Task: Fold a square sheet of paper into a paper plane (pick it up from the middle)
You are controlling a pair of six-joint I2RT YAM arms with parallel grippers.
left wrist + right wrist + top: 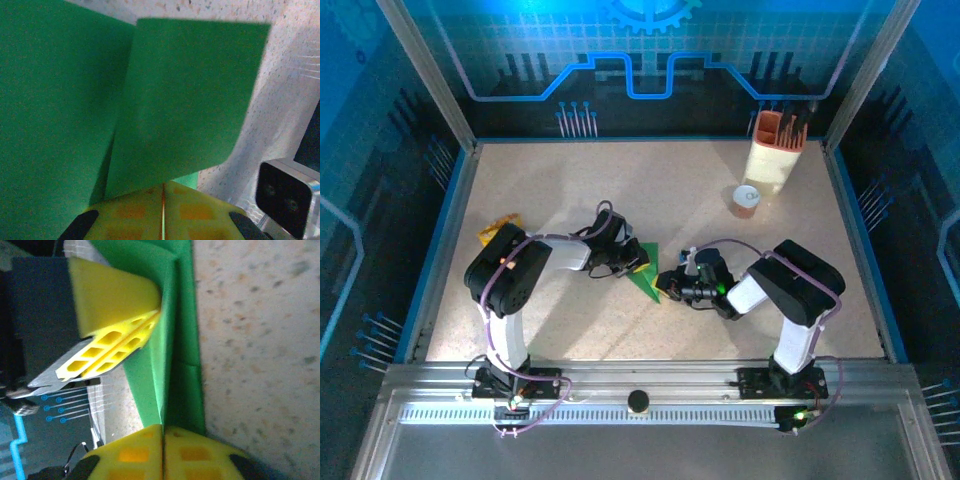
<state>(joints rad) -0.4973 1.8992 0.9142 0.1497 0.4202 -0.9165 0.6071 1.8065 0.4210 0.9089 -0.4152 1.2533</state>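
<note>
The left gripper (162, 202) has its two yellow fingers pressed flat together. The green paper (185, 100) runs down into the seam between them, so it is clamped on the paper. In its wrist view the paper rises from the fingers as two panels meeting at a crease, and the right panel ends in a straight top edge.

The right gripper (162, 445) also has its yellow fingers closed against each other, pinching a folded edge of the same paper at their tips. From the right wrist, the left arm's fingers appear further along that fold, gripping it from the side.

In the top view the two grippers meet near the middle of the table (620, 180). The paper between them shows as a narrow green triangle pointing toward the near edge. I cannot tell whether it touches the table.

A crinkled yellow-orange packet (500, 228) lies near the table's left edge, beside the left arm. At the far right stands a cream holder (770, 168) with an orange insert. Just in front of it is a small orange pot (747, 202) with a pale top. The back wall (640, 110) carries blue line art and part of a gear figure.
</note>
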